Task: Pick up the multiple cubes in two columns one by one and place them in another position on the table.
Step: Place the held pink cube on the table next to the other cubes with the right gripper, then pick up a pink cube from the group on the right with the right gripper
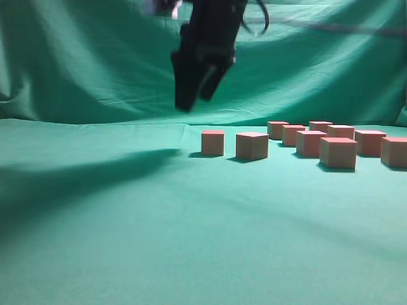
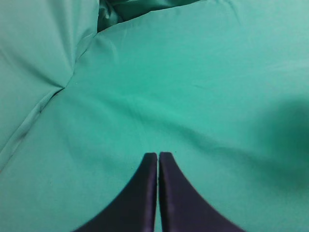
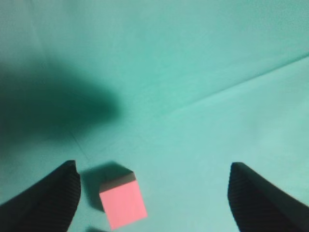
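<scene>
Teal worktop [image 1: 114,241] cloth carries ten cubes [image 1: 338,152] toward its right edge. Above the leftmost cube [image 3: 123,203], the right pincer [image 3: 152,193] is spread wide, empty; that cube could be nudged if lowered off-centre. The left pincer [image 2: 158,157] is closed.

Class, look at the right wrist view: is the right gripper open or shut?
Open. The right gripper has its two dark fingers far apart, and a pink cube sits on the table between them, ungripped.
</scene>
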{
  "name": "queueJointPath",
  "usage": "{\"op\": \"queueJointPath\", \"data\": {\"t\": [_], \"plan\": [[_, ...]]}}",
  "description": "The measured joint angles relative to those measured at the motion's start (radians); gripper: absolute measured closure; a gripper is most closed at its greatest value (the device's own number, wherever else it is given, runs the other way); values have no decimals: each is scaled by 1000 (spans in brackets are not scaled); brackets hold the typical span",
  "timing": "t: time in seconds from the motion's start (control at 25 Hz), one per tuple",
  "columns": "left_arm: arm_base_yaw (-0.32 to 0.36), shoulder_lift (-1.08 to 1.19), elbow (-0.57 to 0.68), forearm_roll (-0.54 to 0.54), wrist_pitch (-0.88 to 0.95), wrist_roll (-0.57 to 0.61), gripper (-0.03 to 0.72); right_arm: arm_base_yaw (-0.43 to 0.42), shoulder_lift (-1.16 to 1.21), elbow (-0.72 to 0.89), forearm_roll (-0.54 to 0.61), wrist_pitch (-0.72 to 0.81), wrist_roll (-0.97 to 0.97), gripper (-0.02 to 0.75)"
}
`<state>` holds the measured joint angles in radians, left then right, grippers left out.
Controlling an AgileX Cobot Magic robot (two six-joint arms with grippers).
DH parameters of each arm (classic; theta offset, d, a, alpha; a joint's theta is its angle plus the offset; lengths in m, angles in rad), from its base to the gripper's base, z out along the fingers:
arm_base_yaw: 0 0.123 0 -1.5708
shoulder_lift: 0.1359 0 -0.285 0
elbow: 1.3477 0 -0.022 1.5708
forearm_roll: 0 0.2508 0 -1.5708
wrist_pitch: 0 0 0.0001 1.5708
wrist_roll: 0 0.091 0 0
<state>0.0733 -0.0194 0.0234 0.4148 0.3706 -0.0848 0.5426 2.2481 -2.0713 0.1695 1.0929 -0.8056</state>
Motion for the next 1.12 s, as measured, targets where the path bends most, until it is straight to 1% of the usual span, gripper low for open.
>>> {"op": "queueJointPath", "data": {"t": [0.04,0.08,0.12,0.24,0.32,0.52,0.6,0.72,0.8,0.92,1.12], "plan": [[0,0,0,0,0,0,688,0,-22,-20,-2,14,28,192],[0,0,0,0,0,0,688,0,-46,-34,-2,35,58,151],[0,0,0,0,0,0,688,0,-68,-48,-2,61,86,166],[0,0,0,0,0,0,688,0,-150,-61,-13,134,170,166],[0,0,0,0,0,0,688,0,-212,-62,-43,150,247,166],[0,0,0,0,0,0,688,0,-366,-62,-198,166,530,166],[0,0,0,0,0,0,688,0,-449,-30,-253,166,627,166],[0,0,0,0,0,0,688,-14,-585,77,-270,166,719,166],[0,0,0,0,0,0,688,-42,-675,175,-263,167,768,166],[0,0,0,0,0,0,688,-91,-778,357,-260,170,813,166],[0,0,0,0,0,0,688,-155,-881,636,-255,168,852,166]]}}
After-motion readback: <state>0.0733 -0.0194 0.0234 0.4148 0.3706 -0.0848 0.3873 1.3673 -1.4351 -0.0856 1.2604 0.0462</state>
